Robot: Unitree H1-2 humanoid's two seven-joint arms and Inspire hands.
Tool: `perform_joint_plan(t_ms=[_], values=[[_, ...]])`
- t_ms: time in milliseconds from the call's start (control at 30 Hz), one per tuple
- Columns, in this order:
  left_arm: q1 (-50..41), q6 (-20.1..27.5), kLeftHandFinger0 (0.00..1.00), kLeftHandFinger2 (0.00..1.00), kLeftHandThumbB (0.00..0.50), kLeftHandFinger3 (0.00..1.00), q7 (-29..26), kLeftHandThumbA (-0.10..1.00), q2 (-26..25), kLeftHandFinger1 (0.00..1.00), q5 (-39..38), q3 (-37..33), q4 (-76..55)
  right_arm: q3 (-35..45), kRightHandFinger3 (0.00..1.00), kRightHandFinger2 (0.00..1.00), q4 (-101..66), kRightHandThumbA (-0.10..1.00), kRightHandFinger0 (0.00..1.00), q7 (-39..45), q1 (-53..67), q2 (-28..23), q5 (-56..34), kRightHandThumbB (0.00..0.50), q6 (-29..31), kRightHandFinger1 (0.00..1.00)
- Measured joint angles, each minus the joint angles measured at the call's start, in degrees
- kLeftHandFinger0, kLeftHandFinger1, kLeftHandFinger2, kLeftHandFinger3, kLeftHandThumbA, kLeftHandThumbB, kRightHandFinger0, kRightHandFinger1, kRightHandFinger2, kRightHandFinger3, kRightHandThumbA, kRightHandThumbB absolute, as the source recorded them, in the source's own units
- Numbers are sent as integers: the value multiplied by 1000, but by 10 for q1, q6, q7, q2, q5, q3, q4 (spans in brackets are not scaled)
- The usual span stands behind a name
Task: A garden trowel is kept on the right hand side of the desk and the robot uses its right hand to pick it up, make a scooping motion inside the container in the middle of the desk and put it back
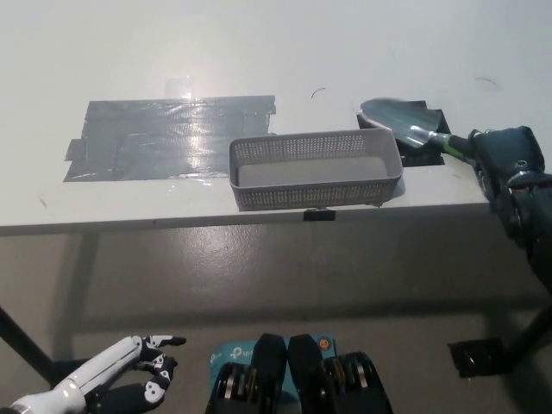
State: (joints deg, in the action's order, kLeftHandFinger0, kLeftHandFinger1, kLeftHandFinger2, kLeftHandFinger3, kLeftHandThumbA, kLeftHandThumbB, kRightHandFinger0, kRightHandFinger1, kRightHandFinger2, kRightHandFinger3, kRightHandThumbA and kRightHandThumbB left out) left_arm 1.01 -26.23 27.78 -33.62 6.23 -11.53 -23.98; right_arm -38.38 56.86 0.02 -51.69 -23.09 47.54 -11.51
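Note:
The garden trowel [405,122] has a grey metal blade and a green and black handle. Its blade lies flat-faced over the black tape patch [423,142] at the desk's right. My black right hand [504,155] is shut on the handle at the desk's right edge. The grey mesh container [316,168] stands in the middle near the front edge, just left of the blade, and looks empty. My white left hand [121,371] rests low at the picture's lower left, below the desk, fingers apart.
A wide patch of grey tape [168,136] covers the white desk [259,52] left of the container. A small black clip [319,214] sits on the front edge under the container. The floor shows below the desk.

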Motion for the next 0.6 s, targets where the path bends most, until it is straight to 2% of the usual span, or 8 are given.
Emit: perform_joint_plan(t_ms=[133,167,233,300,400,467,500,600], values=[[0,0,827,920,338,1000,2,1000,-2,816,3,0,0,47,984,841,-2,389,575,-29,14,11,-3,0,-9,676],[0,0,833,923,345,1000,2,1000,-3,818,5,0,0,58,948,742,-3,414,448,-38,17,13,-3,0,-11,557],[-1,0,832,924,351,1000,4,1000,-4,816,7,-1,0,85,947,773,-8,421,461,-45,22,17,-9,0,-18,593],[-1,0,828,925,364,1000,6,1000,-5,815,8,-1,0,104,580,406,-14,285,56,-47,26,20,-12,0,-22,216],[-2,0,823,926,374,1000,7,1000,-5,815,10,0,0,129,504,285,-21,-81,0,-46,28,20,-21,0,-28,86],[-3,0,824,928,364,1000,9,1000,-5,816,11,0,-1,144,451,247,-30,-100,0,-46,30,18,-26,0,-29,60],[-4,0,827,929,367,1000,10,1000,-5,819,11,0,-1,150,323,180,-37,-100,0,-46,32,16,-29,0,-28,7],[-5,0,822,919,380,1000,12,1000,-6,812,14,0,-2,157,366,261,-52,-100,50,-41,33,3,-40,0,-23,82]])
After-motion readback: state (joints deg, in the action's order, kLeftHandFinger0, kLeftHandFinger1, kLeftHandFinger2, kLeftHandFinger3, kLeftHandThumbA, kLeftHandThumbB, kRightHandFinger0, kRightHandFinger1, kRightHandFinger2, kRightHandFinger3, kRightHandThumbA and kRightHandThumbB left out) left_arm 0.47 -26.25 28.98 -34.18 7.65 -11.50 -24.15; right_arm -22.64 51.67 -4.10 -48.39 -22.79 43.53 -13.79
